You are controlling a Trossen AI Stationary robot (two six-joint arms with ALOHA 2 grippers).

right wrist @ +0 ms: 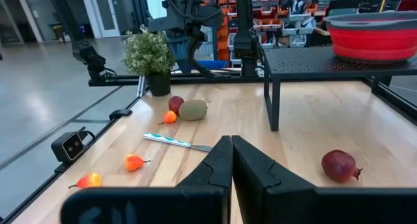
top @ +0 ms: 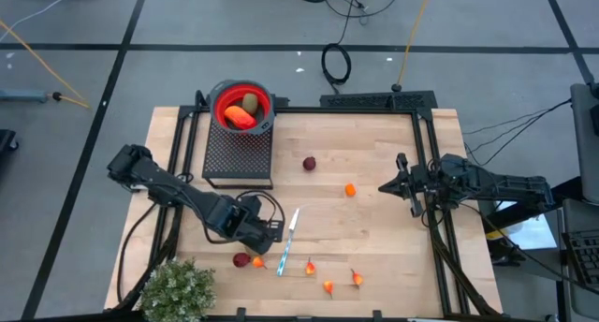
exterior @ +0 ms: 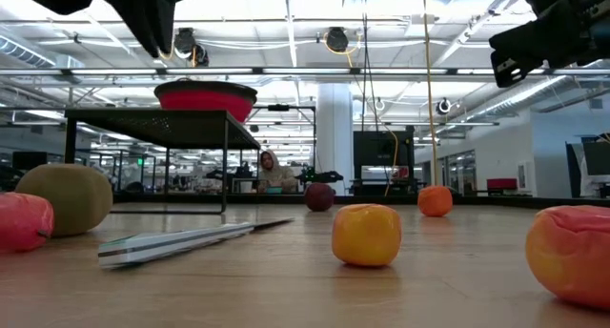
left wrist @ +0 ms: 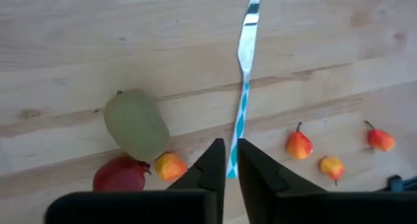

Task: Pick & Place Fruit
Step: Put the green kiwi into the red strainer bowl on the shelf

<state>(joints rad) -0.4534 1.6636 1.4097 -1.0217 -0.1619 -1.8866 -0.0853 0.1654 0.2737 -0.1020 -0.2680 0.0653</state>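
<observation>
A red bowl [top: 241, 105] sits on a black mesh stand [top: 239, 158] and holds an elongated orange-red fruit [top: 238, 117] and an olive-brown oval [top: 252, 103]. On the table lie a dark-red ball [top: 309, 163], an orange ball [top: 350, 189], and three tiny red-orange bits [top: 328, 286]. An olive oval [left wrist: 137, 123], a dark-red fruit [left wrist: 120, 175] and a small orange one [left wrist: 171, 165] lie together below my left gripper [left wrist: 231, 160]. That gripper hovers shut and holds nothing. My right gripper [right wrist: 228, 160] waits shut near the right edge [top: 384, 185].
A knife with a blue-and-white handle [top: 288, 240] lies on the table just beyond my left gripper's fingertips. A bushy grey-green plant [top: 178, 289] stands at the near left corner. Black rails frame the table's left, right and far edges. A person shows far behind the table [exterior: 274, 171].
</observation>
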